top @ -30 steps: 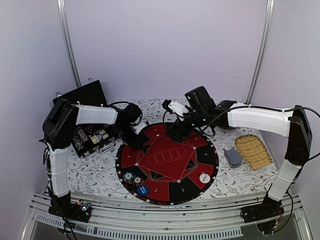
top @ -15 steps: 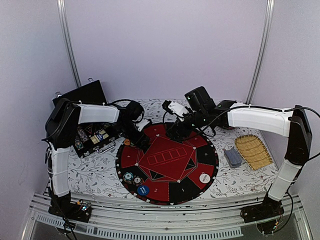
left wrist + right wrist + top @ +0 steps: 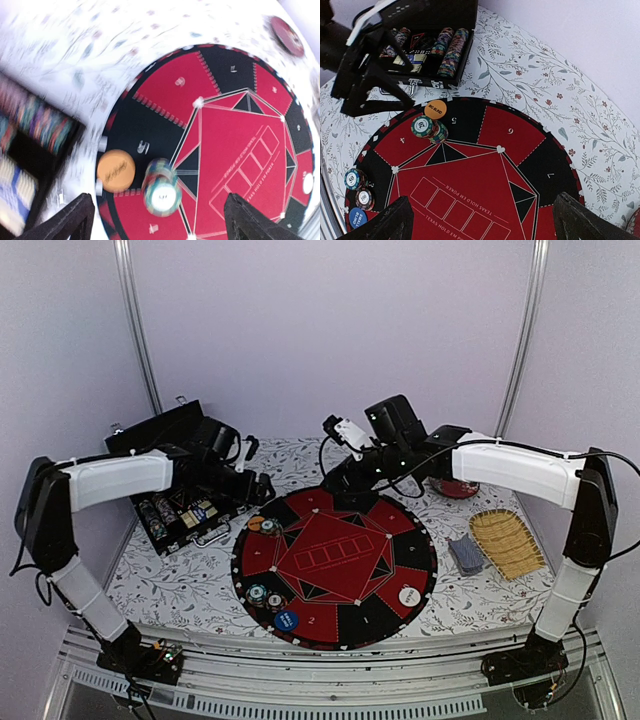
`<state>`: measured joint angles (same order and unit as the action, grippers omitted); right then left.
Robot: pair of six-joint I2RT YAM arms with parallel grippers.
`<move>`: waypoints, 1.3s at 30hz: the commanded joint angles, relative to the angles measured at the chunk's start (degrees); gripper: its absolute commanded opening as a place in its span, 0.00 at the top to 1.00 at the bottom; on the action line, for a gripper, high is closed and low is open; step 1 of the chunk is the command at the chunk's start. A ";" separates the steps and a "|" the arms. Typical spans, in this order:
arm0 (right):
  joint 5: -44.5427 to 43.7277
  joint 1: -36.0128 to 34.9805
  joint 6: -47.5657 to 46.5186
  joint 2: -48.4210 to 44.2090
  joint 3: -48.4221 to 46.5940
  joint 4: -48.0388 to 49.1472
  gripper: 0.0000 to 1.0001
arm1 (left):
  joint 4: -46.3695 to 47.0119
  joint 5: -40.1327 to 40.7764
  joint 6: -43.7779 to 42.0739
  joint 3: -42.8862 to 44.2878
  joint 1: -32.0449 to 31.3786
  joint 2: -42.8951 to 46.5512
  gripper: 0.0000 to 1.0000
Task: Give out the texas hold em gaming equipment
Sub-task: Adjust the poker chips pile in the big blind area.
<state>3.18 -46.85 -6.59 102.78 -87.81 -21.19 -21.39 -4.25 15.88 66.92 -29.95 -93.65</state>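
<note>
A stack of striped poker chips point(image 3: 269, 527) and an orange button disc point(image 3: 254, 524) lie at the upper left of the round red-and-black poker mat point(image 3: 335, 560). In the left wrist view the stack point(image 3: 161, 187) and the orange disc point(image 3: 115, 171) sit below my open, empty left gripper point(image 3: 160, 225). The left gripper point(image 3: 252, 488) hovers just left of the mat. My right gripper point(image 3: 345, 478) is open and empty above the mat's far edge; its view shows the stack point(image 3: 426, 128) and disc point(image 3: 435, 109). Two more chip piles point(image 3: 266, 597), a blue disc point(image 3: 286, 620) and a white disc point(image 3: 409, 595) lie near the mat's front. A card deck point(image 3: 465, 553) lies to the right.
An open black case point(image 3: 185, 510) with rows of chips stands at the left, also in the right wrist view point(image 3: 427, 47). A straw-coloured slatted mat point(image 3: 507, 543) lies at the right. A dark red plate point(image 3: 458, 487) sits behind the right arm.
My left gripper has pulled back to the left off the poker mat, leaving the chip stack next to the orange disc. My right gripper has lifted and drawn back slightly.
</note>
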 commanded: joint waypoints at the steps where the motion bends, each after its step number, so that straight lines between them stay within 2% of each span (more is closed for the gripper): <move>1: -3.30 -0.15 7.41 2.86 -0.73 1.35 0.01 | 10.12 4.43 17.65 -12.64 -0.91 5.33 0.08; 3: -0.66 -0.62 9.60 4.81 -1.75 2.49 0.01 | 13.39 5.54 21.76 -18.30 -1.24 8.51 0.08; 7: 2.15 -3.60 7.37 11.00 -5.07 6.87 0.01 | 16.96 8.29 24.87 -25.37 -1.12 12.76 0.07; 12: 0.19 -6.62 3.58 23.28 -16.89 4.35 0.01 | 16.03 8.35 24.73 -27.72 1.07 13.58 0.07; 19: -2.02 -8.09 1.08 37.50 -30.23 1.53 0.01 | 18.74 5.57 24.53 -31.27 5.86 13.22 0.12; 24: -1.58 -8.54 -0.79 42.64 -36.38 0.87 0.01 | 20.41 3.86 23.47 -32.19 7.17 11.92 0.12; 34: -1.93 -8.87 -1.32 46.69 -37.79 1.47 0.01 | 22.24 1.72 22.54 -32.31 7.63 9.33 0.12; 36: -2.22 -8.80 -1.24 47.48 -38.83 1.23 0.05 | 22.43 1.44 22.47 -32.22 7.63 8.94 0.12; 39: -2.84 -8.83 -1.04 47.85 -39.20 1.09 0.19 | 22.44 1.13 22.34 -32.11 7.67 8.65 0.12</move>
<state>1.83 -55.46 -7.53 148.81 -125.32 -19.90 -0.62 -2.17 39.07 35.07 -22.92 -84.31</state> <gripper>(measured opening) 0.884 0.876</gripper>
